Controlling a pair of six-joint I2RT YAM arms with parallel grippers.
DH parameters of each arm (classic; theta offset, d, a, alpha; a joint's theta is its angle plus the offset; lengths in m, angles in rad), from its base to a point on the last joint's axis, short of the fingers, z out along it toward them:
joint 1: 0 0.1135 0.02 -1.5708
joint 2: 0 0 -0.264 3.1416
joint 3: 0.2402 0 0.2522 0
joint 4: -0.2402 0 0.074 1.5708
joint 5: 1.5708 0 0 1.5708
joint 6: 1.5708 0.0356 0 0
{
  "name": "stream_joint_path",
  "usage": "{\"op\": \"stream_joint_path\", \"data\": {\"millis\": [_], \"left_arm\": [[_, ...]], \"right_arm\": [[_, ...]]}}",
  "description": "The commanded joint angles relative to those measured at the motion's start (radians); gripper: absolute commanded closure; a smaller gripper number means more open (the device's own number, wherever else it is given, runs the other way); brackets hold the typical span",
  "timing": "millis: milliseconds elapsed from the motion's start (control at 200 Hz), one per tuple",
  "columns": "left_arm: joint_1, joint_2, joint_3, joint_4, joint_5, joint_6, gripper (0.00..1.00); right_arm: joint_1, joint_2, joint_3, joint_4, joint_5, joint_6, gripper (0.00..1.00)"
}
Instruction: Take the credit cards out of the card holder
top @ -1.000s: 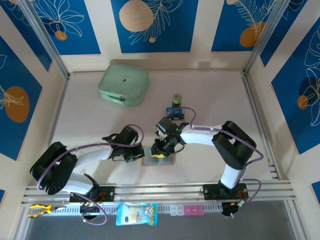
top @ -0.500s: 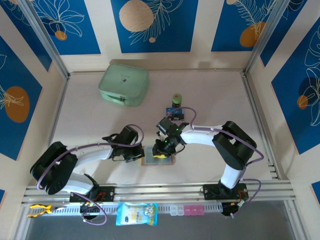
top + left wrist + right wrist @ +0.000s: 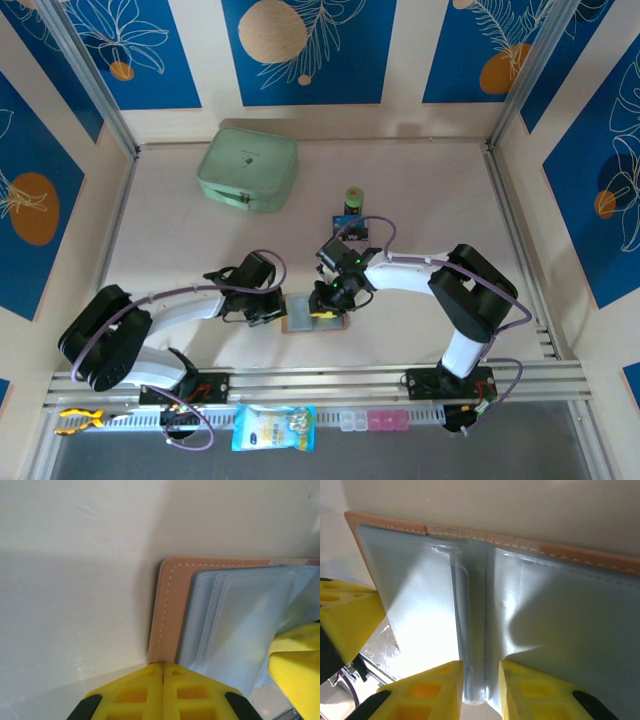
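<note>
item: card holder (image 3: 301, 312), pinkish-brown with pale grey-blue inner panels; lies opened flat on the worktop (image 3: 420, 190), near the front edge, between the two claws

left wrist view: holder's (image 3: 225, 620) stitched brown border and layered blue pockets run along the right half; pale worktop (image 3: 75, 580) to the left

right wrist view: holder (image 3: 545, 605) spread wide, brown edge along the top, centre fold running down toward the camera

item: left claw (image 3: 278, 308), at the holder's left edge; in its own camera the left claw (image 3: 162, 666) is closed, yellow fingers (image 3: 130, 690) pressed together tip to tip, touching the holder's near corner; whether any leather is pinched between them cannot be told

item: right claw (image 3: 328, 302), over the middle of the holder; in its own camera the right claw (image 3: 477, 672) is part open around a raised blue leaf at the centre fold, one yellow finger each side, not gripping that part of the holder

item: credit cards (image 3: 350, 227), a small dark blue patch on the worktop just beside the cylinder, well apart from the holder; too small to count

item: green-and-black cylinder (image 3: 353, 197), upright, beyond the claws

item: mint-green case (image 3: 248, 170), far left of the worktop, near the back wall

item: blue packet (image 3: 273, 428), on the front rail below the arm bases
</note>
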Motion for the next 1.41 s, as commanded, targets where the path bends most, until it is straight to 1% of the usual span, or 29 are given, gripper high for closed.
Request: {"op": "stream_joint_path", "data": {"millis": [0, 270, 505, 610, 680, 855, 1005, 1200, 1400], "left_arm": [[0.008, -0.029, 0.029, -0.068, -0.021, 0.012, 0.94], [0.008, -0.059, 0.043, -0.072, -0.021, 0.005, 0.94], [0.008, -0.052, 0.05, -0.034, 0.015, -0.003, 0.95], [0.007, -0.04, 0.045, -0.036, 0.008, 0.0, 0.95], [0.008, -0.027, 0.036, -0.031, 0.007, -0.001, 0.95], [0.008, 0.015, 0.007, 0.039, 0.038, -0.009, 0.95], [0.007, 0.046, 0.001, 0.043, 0.036, -0.004, 0.96], [0.008, 0.045, -0.001, 0.013, 0.018, 0.003, 0.96], [0.009, 0.036, -0.009, 0.013, 0.016, 0.001, 0.96]], "right_arm": [[-0.005, -0.024, -0.013, -0.024, 0.004, -0.011, 0.76], [-0.012, -0.026, -0.017, -0.026, 0.005, -0.017, 0.82], [-0.016, -0.024, -0.031, -0.011, -0.001, -0.012, 0.86], [-0.015, -0.041, -0.026, -0.017, 0.0, -0.009, 0.86], [-0.015, -0.057, -0.016, -0.027, 0.004, -0.009, 0.84], [-0.009, -0.081, 0.006, -0.02, -0.016, -0.01, 0.81], [0.003, -0.054, 0.028, 0.016, -0.059, -0.005, 0.8], [0.019, -0.001, 0.051, 0.06, -0.098, -0.001, 0.8], [0.028, 0.046, 0.067, 0.058, -0.086, 0.002, 0.8]]}}
